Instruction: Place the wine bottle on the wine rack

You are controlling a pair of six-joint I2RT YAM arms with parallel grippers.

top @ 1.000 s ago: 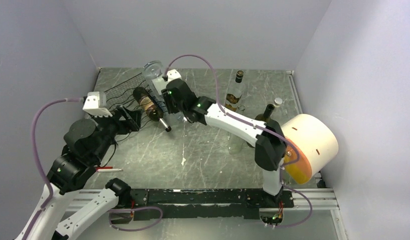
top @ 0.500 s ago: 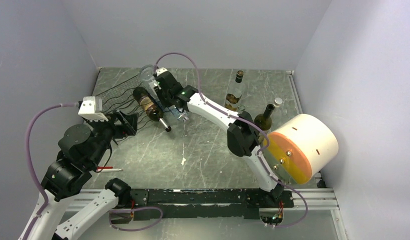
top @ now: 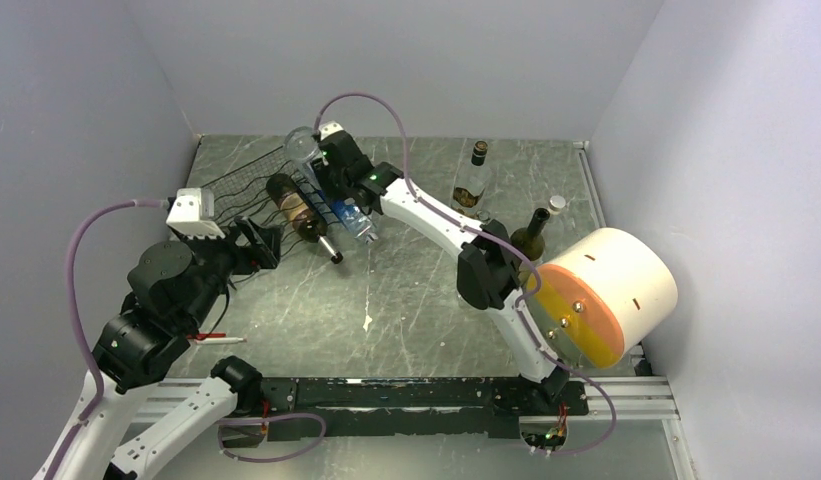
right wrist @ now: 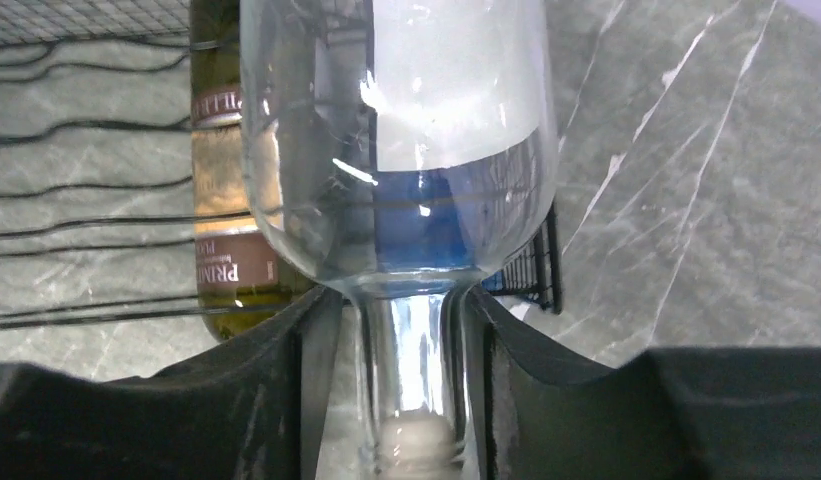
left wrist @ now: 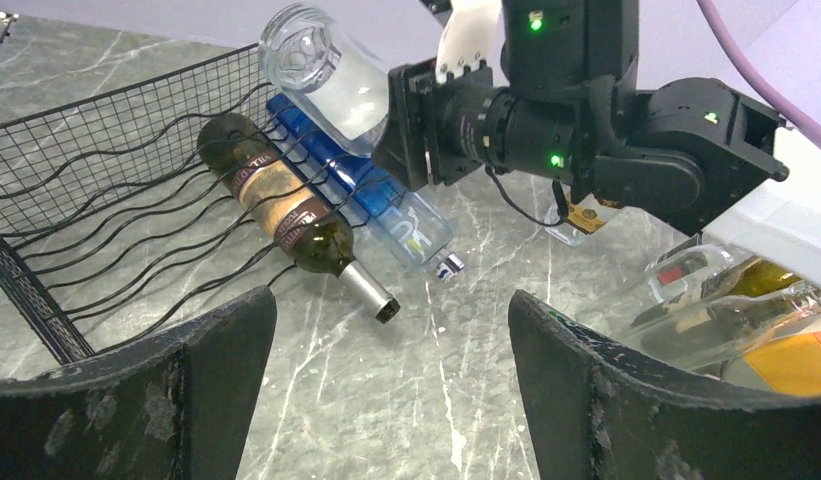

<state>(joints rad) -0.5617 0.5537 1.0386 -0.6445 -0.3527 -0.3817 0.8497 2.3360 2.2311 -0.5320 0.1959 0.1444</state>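
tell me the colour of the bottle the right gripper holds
The bottle is clear glass, partly frosted white; clearest in right wrist view.

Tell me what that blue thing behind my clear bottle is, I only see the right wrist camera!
Observer: It's a blue bottle lying on the rack beside the brown bottle, just below your clear bottle.
Operator: Is the other arm holding anything?
Observer: No. The left end effector is open and empty, pointing toward the rack.
Operator: Are more bottles waiting?
Observer: Yes. At least two stand upright on the table off to the right: a dark-capped bottle and a green bottle.
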